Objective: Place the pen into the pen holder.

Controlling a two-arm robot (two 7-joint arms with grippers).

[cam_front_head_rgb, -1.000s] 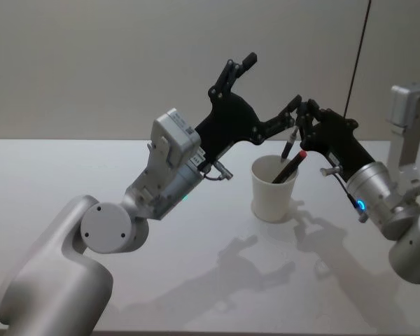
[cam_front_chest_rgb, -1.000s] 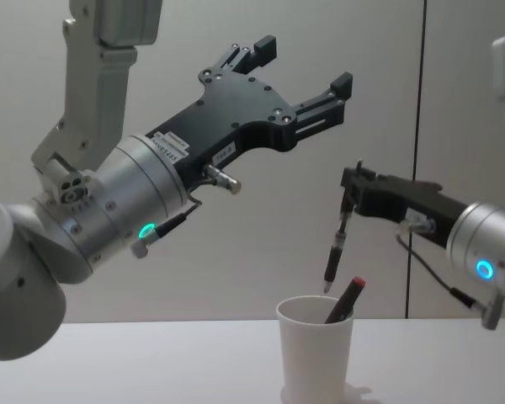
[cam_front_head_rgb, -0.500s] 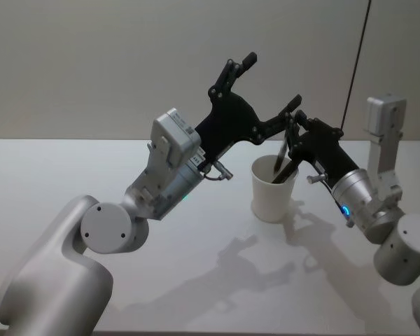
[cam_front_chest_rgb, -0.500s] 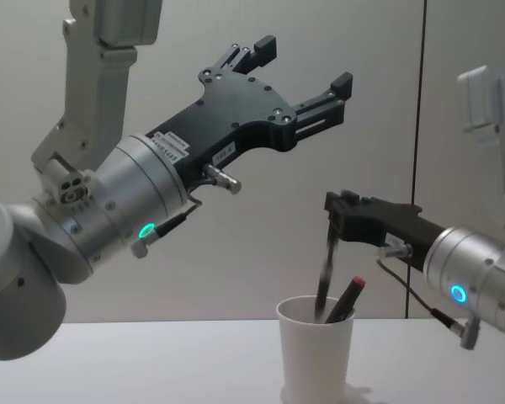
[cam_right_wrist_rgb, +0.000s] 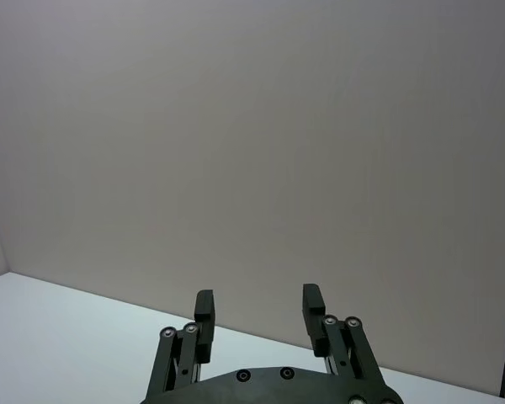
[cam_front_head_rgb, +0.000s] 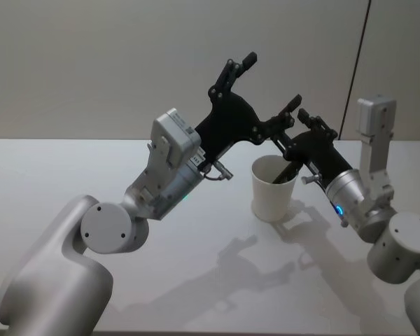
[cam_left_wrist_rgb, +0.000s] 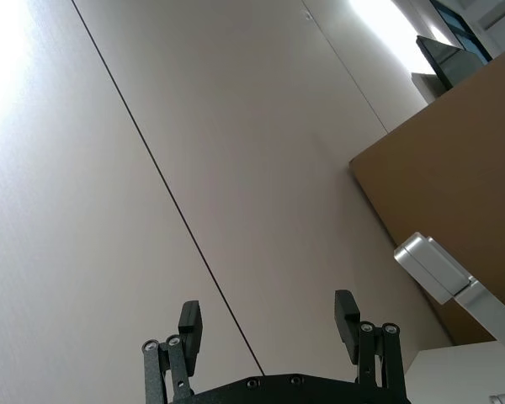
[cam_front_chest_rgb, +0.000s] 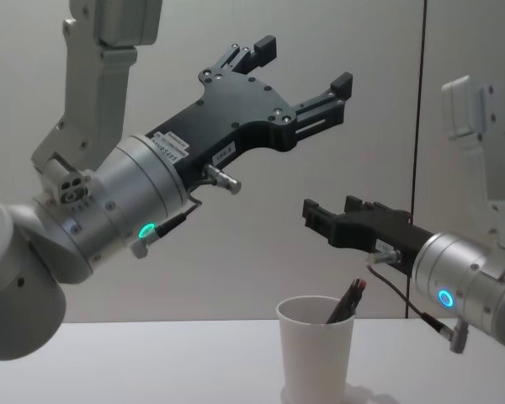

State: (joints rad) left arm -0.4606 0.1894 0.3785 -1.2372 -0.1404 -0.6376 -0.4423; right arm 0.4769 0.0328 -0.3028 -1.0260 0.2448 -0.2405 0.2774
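Observation:
The pen holder, a white paper cup (cam_front_head_rgb: pixel 271 190) (cam_front_chest_rgb: pixel 315 349), stands on the white table. A dark pen (cam_front_chest_rgb: pixel 347 300) with a red end leans inside it, poking over the rim (cam_front_head_rgb: pixel 288 171). My right gripper (cam_front_chest_rgb: pixel 331 210) (cam_front_head_rgb: pixel 294 129) hovers just above the cup's rim, open, and the right wrist view shows nothing between its fingers (cam_right_wrist_rgb: pixel 258 307). My left gripper (cam_front_head_rgb: pixel 271 82) (cam_front_chest_rgb: pixel 303 63) is held high up to the left of the cup, open and empty, pointing up at the wall (cam_left_wrist_rgb: pixel 269 320).
The white table (cam_front_head_rgb: pixel 91 175) stretches left and forward of the cup. A plain wall with a dark vertical seam (cam_front_chest_rgb: pixel 419 126) stands behind. My left arm's big elbow (cam_front_head_rgb: pixel 105 231) sits low at the left, the right arm's body (cam_front_head_rgb: pixel 399 252) at the right.
My right gripper came down over the cup with a dark pen, the pen went into the cup, and the gripper opened and tilted level. The left arm stayed still.

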